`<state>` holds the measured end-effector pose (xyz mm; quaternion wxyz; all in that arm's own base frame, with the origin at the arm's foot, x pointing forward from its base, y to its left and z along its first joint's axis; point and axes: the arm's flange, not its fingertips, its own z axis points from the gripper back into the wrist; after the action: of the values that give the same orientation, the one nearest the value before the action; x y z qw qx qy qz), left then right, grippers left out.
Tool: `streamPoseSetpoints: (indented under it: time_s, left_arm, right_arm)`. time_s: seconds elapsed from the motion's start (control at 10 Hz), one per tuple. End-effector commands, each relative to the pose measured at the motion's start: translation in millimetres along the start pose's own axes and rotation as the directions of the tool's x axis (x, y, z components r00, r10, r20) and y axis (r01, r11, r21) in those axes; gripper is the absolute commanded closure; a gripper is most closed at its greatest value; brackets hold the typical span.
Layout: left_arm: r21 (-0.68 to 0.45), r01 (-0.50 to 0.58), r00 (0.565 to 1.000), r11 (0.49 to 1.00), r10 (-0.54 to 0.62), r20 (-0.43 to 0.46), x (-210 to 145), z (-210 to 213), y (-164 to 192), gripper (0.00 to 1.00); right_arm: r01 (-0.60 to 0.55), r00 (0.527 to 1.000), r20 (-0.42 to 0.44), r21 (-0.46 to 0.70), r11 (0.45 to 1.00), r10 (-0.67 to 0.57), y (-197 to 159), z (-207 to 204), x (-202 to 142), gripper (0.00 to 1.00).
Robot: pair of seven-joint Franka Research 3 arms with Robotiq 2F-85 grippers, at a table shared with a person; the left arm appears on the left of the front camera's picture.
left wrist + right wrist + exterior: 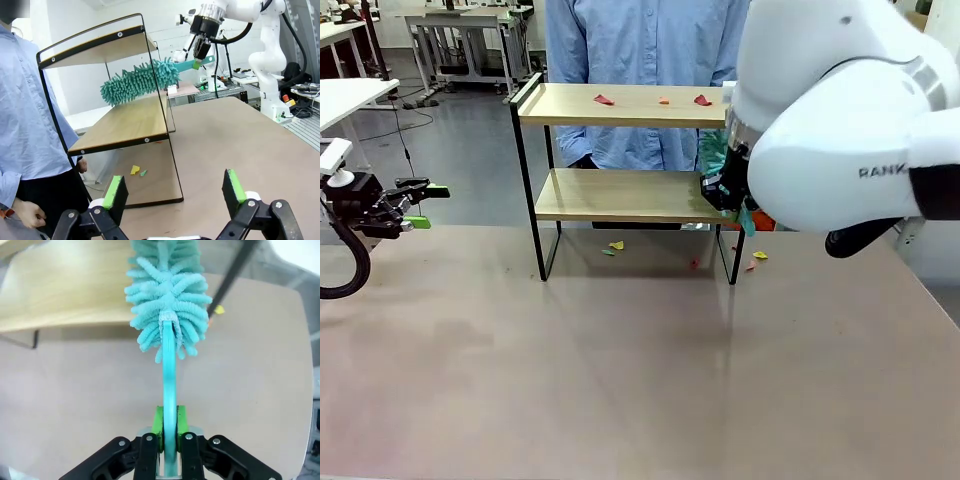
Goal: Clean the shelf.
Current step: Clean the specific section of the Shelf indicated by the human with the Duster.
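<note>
The two-tier shelf (pixel 620 105) is standing just ahead of my right gripper (pixel 169 432), which is clamping the handle of a teal chenille duster (pixel 169 300) whose head is reaching out over the lower board. My left gripper (pixel 175 192) is hovering with fingers spread, well off to the side, while paper scraps (pixel 604 99) are lying on the top board.

Shelf (pixel 620 195): one, with two boards (pixel 560 103). Duster (pixel 137 80): one. Paper scraps (pixel 604 99) on the top board: three — on the table (pixel 620 380), at 6 o'clock from the shelf, at least five. Grippers: two — left gripper (pixel 428 205), right gripper (pixel 169 421). Person (pixel 640 40): one.
</note>
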<state>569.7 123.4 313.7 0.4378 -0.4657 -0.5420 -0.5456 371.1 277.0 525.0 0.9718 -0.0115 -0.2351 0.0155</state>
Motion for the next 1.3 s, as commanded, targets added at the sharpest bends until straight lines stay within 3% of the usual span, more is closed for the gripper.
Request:
streamPoseSetpoints:
  time_s: [0.0,0.2,0.4,0.6,0.7,0.9,1.0,1.1,1.2]
  left_arm:
    - [-0.004,0.005,1.0,1.0,-0.005,0.0,3.8,-0.5,0.3,0.0]
    - [-0.004,0.005,1.0,1.0,-0.005,0.0,3.8,-0.5,0.3,0.0]
    - [-0.004,0.005,1.0,1.0,-0.005,0.0,3.8,-0.5,0.3,0.0]
    - [-0.004,0.005,1.0,1.0,-0.005,0.0,3.8,-0.5,0.3,0.0]
    - [-0.004,0.005,1.0,1.0,-0.005,0.0,3.8,-0.5,0.3,0.0]
    - [-0.004,0.005,1.0,1.0,-0.005,0.0,3.8,-0.5,0.3,0.0]
    - [-0.004,0.005,1.0,1.0,-0.005,0.0,3.8,-0.5,0.3,0.0]
    - [-0.004,0.005,1.0,1.0,-0.005,0.0,3.8,-0.5,0.3,0.0]
    - [-0.004,0.005,1.0,1.0,-0.005,0.0,3.8,-0.5,0.3,0.0]
  right_arm:
    - [-0.173,0.98,-0.069,0.168,0.97,0.187,-24.3,23.9,-9.7,0.87]
    - [-0.349,0.911,-0.101,0.324,0.879,0.399,-37.2,43.7,-18.0,0.87]
    - [-0.517,0.782,-0.138,0.401,0.756,0.608,-39.3,62.7,-32.7,0.87]
    - [-0.594,0.662,-0.195,0.452,0.665,0.723,-48.5,84.2,-49.1,0.87]
    - [-0.615,0.61,-0.261,0.439,0.655,0.748,-57.6,92.3,-58.8,0.87]
    - [-0.628,0.545,-0.296,0.477,0.615,0.785,-81.7,105.3,-80.3,0.87]
    - [-0.62,0.523,-0.317,0.495,0.608,0.791,-99.4,108.1,-92.3,0.87]
    - [-0.638,0.49,-0.391,0.448,0.626,0.779,-118.5,108.0,-105.0,0.87]
    - [-0.623,0.49,-0.395,0.464,0.63,0.777,-135.6,109.4,-114.1,0.87]
